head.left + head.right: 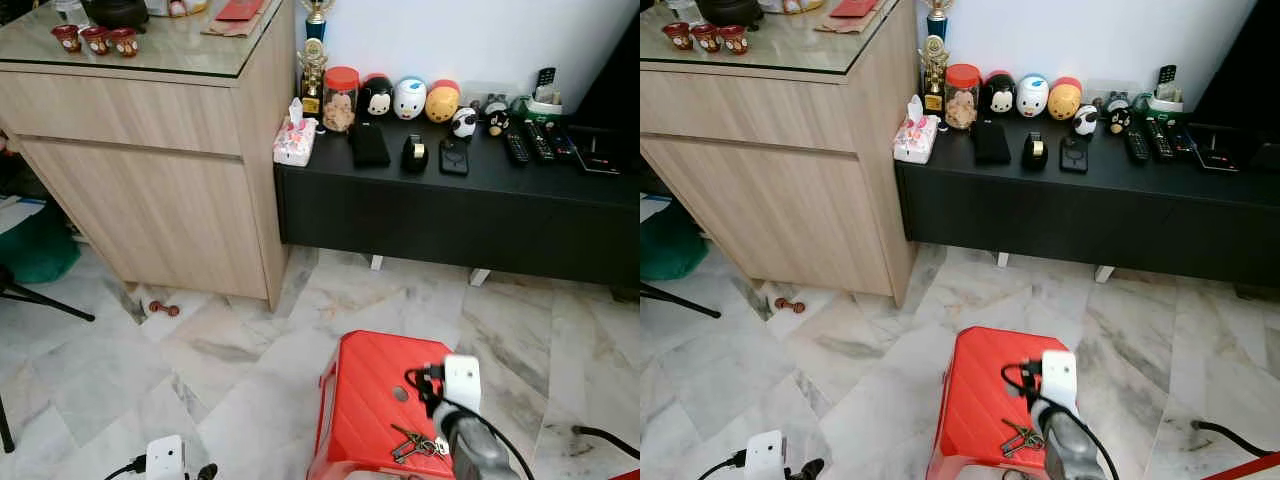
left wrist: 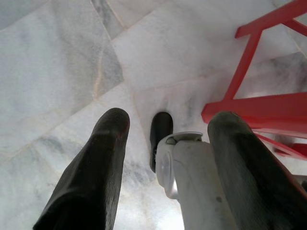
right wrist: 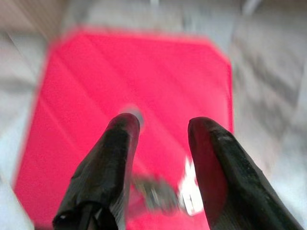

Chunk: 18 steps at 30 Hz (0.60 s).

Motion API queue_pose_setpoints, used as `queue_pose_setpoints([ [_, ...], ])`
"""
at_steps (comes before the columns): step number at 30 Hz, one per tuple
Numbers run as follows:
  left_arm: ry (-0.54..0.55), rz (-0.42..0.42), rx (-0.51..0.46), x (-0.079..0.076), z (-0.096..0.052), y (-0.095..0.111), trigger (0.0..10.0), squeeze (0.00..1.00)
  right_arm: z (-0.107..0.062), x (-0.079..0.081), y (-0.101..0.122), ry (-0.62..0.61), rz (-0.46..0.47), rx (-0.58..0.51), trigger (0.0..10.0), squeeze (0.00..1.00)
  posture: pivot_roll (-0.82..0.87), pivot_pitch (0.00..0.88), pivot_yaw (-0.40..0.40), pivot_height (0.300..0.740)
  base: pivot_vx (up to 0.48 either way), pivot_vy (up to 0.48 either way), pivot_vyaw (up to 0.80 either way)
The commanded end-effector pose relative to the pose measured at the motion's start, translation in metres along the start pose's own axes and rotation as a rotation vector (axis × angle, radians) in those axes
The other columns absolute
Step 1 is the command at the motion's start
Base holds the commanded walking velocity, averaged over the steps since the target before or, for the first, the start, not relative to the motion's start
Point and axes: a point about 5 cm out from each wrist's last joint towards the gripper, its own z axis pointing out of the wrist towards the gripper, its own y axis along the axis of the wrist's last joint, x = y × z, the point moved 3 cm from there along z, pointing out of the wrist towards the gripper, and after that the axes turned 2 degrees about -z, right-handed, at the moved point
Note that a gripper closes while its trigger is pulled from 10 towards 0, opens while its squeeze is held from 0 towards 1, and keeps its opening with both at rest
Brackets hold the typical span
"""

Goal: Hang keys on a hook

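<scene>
A bunch of keys [image 1: 414, 444] lies near the front edge of a red plastic stool [image 1: 368, 392] on the marble floor. My right arm [image 1: 461, 392] reaches over the stool's right side, just beside the keys. In the right wrist view my right gripper [image 3: 163, 125] is open above the stool top [image 3: 96, 86], and the blurred keys [image 3: 156, 195] lie between and below its fingers [image 3: 112, 158]. My left gripper [image 2: 171, 118] hangs open low over the floor to the left of the stool's red legs [image 2: 249, 103], with nothing between its fingers.
A wooden cabinet [image 1: 150, 190] with a glass top stands at the left. A low black console [image 1: 450, 215] along the wall carries toy figures, remotes and a tissue box [image 1: 295, 140]. A small red dumbbell [image 1: 164, 308] lies on the floor by the cabinet.
</scene>
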Motion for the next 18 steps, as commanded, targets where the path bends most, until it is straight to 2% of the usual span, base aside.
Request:
queue_pose_setpoints([
  [1, -0.006, 0.026, 0.037, -0.001, -0.002, -0.010, 10.0, 0.00, -0.007, -0.008, -0.030, -0.020, -0.001, 0.124, 10.0, 0.00, 0.12, 0.068, -0.058, 0.740, 0.000, 0.000, 0.00],
  [3, -0.005, 0.030, 0.039, -0.002, -0.002, -0.010, 10.0, 0.00, -0.011, -0.010, -0.041, -0.026, -0.003, 0.163, 10.0, 0.00, 0.12, 0.065, -0.060, 0.740, 0.000, 0.000, 0.00],
  [4, -0.002, 0.035, 0.042, -0.001, -0.002, -0.011, 10.0, 0.00, -0.015, -0.013, -0.053, -0.048, 0.028, 0.212, 10.0, 0.00, 0.13, 0.061, -0.061, 0.740, 0.000, 0.000, 0.00],
  [7, 0.000, 0.040, 0.042, 0.002, -0.003, -0.013, 10.0, 0.00, -0.020, -0.017, -0.066, -0.078, 0.075, 0.258, 10.0, 0.00, 0.13, 0.059, -0.064, 0.740, 0.000, 0.000, 0.00],
  [8, 0.005, 0.041, 0.042, 0.008, -0.004, -0.014, 10.0, 0.00, -0.022, -0.018, -0.069, -0.086, 0.082, 0.266, 10.0, 0.00, 0.14, 0.059, -0.065, 0.740, 0.000, 0.000, 0.00],
  [9, 0.005, 0.041, 0.042, 0.008, -0.004, -0.014, 10.0, 0.00, -0.022, -0.018, -0.069, -0.086, 0.082, 0.266, 10.0, 0.00, 0.14, 0.059, -0.065, 0.740, 0.000, 0.000, 0.00],
  [11, 0.024, 0.049, 0.043, 0.021, -0.008, -0.016, 10.0, 0.00, -0.021, -0.015, -0.067, -0.065, 0.069, 0.249, 10.0, 0.00, 0.13, 0.060, -0.062, 0.740, 0.000, 0.000, 0.00],
  [13, 0.029, 0.061, 0.048, 0.027, -0.009, -0.017, 10.0, 0.00, -0.020, -0.014, -0.065, -0.053, 0.070, 0.237, 10.0, 0.00, 0.13, 0.060, -0.062, 0.740, 0.000, 0.000, 0.00],
  [18, 0.026, 0.069, 0.065, 0.023, -0.008, -0.019, 10.0, 0.00, -0.019, -0.015, -0.063, -0.063, 0.074, 0.232, 10.0, 0.00, 0.12, 0.064, -0.058, 0.740, 0.000, 0.000, 0.00],
])
